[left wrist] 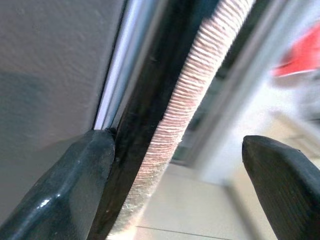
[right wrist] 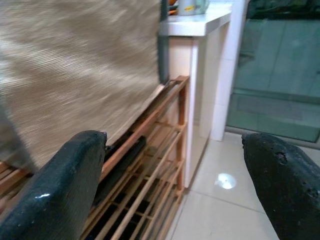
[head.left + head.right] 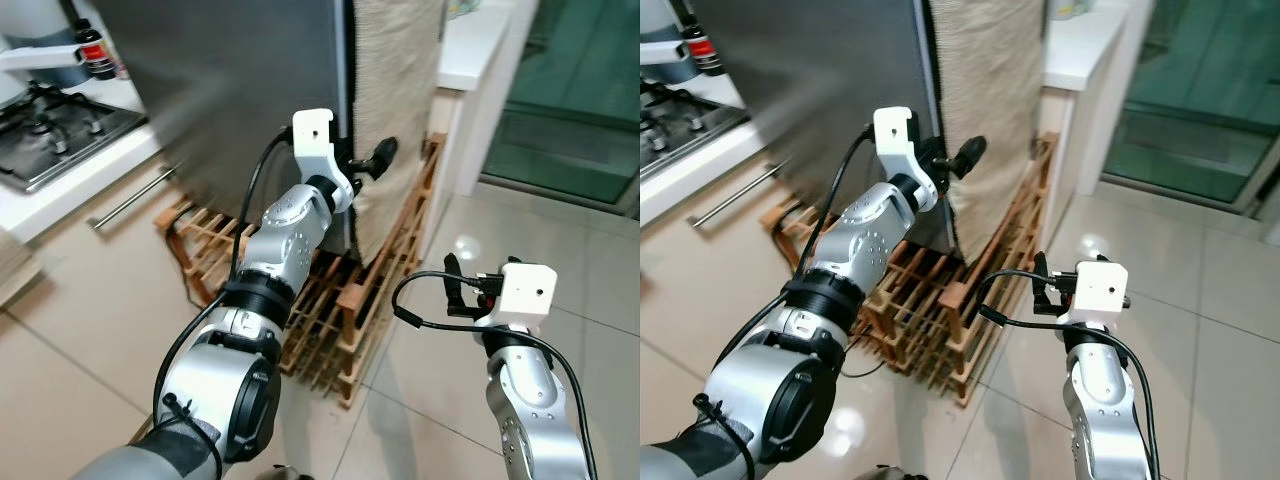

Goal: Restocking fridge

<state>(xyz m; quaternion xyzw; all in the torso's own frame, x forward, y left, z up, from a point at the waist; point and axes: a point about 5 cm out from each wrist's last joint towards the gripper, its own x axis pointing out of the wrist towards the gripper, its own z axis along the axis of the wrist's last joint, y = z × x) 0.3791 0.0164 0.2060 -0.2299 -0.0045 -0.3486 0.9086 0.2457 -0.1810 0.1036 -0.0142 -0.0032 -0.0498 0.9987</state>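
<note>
Our left gripper (image 3: 372,160), fingers spread wide, straddles the tall cloth-covered fridge door's (image 3: 250,90) edge; it could slip off. Right gripper (image 3: 455,290) waits, fingers wide

The left arm stretches forward, its left gripper (image 3: 372,160) spread apart. The right arm is bent low, its right gripper (image 3: 452,285) also spread.

You see a shiny tiled floor (image 3: 560,260) with a wooden rack (image 3: 340,310) standing on it, close ahead.
</note>
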